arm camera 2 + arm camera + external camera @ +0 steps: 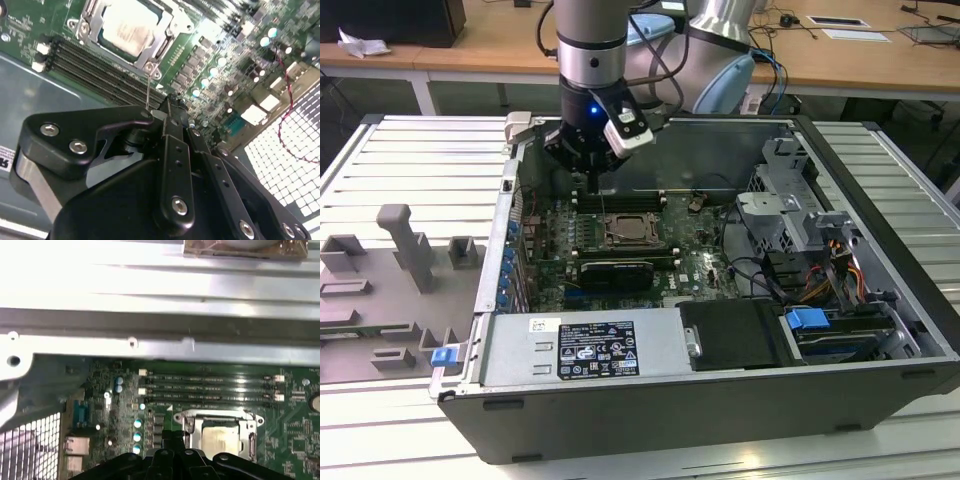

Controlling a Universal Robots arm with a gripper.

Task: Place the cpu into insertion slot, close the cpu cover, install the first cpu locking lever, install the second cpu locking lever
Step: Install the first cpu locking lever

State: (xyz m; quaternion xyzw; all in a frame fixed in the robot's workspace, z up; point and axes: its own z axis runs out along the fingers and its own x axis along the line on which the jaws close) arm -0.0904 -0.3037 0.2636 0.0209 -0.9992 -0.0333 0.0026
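- Above the board's back edge: my gripper (172, 107) hangs inside the open computer case (880, 300), fingers pressed together, narrow. A thin wire lever (148, 90) runs from the tips toward the socket; looks pinched between them, but I can't confirm contact.
- Just beyond the tips: memory slots (95, 70), four black rows between the gripper and the socket.
- Past those: cpu (131, 27) already lies flat in the insertion slot (629, 232), pale top showing.
- cpu cover (167, 25) is down around the chip, its window framing it. Whether it is fully latched I can't tell.
- My read: chip and cover are done, lever work is in hand.
- Risk: the lever is thin and springy. If the grip is shallow it could slip out and whip onto the board.
- Risk: the fingers sit close over the memory slots; a low sweep could clip them.
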